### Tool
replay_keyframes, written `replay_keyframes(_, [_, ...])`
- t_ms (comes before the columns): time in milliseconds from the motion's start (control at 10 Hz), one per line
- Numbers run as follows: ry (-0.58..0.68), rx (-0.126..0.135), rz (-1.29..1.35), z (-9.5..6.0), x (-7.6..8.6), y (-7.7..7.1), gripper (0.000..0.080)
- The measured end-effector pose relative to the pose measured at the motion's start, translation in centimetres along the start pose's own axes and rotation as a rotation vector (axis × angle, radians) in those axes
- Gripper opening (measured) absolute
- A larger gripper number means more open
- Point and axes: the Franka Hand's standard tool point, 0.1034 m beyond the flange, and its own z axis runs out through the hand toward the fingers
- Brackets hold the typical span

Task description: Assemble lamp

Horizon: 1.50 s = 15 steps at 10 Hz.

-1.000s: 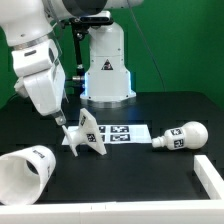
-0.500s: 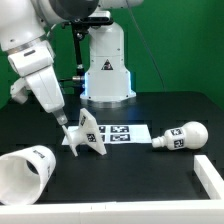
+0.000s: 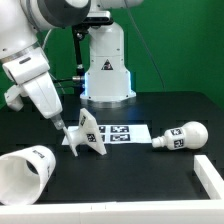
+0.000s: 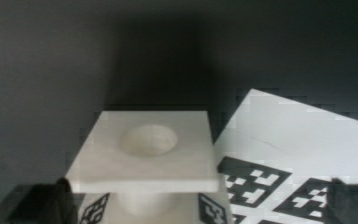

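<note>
Exterior view: one shade [image 3: 25, 170] and one bulb [image 3: 180, 136] lie on the table [image 3: 160, 108], well apart. One base [image 3: 92, 136] tilts at the marker board's [image 3: 128, 133] end. The gripper [image 3: 66, 127] beside it is spread wide, apparently grasping nothing. Wrist view: the base's one round socket [image 4: 149, 137].

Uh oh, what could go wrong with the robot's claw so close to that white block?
1. The open gripper is right against the lamp base. If it closes off-centre, it might knock the base over instead of grabbing it.
2. The bulb and shade both lie on their sides. They are round, so a bump or a sliding base could set them rolling.
</note>
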Motion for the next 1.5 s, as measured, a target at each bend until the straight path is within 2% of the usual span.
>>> replay_keyframes(300, [0.012,0.011,0.017,0.9,1.8,1.7,0.0699])
replay_keyframes(600, [0.033,0.037,0.024,2.8,2.6,1.7,0.0699])
replay_keyframes(1100, [0.059,0.068,0.077,5.6,1.3,0.1,0.0699])
replay_keyframes(1300, [0.060,0.078,0.087,5.9,1.2,-0.1,0.0699])
replay_keyframes(1400, [0.058,0.084,0.091,6.0,1.1,-0.2,0.0572])
replay_keyframes(1500, [0.056,0.088,0.090,6.0,1.0,-0.4,0.0572])
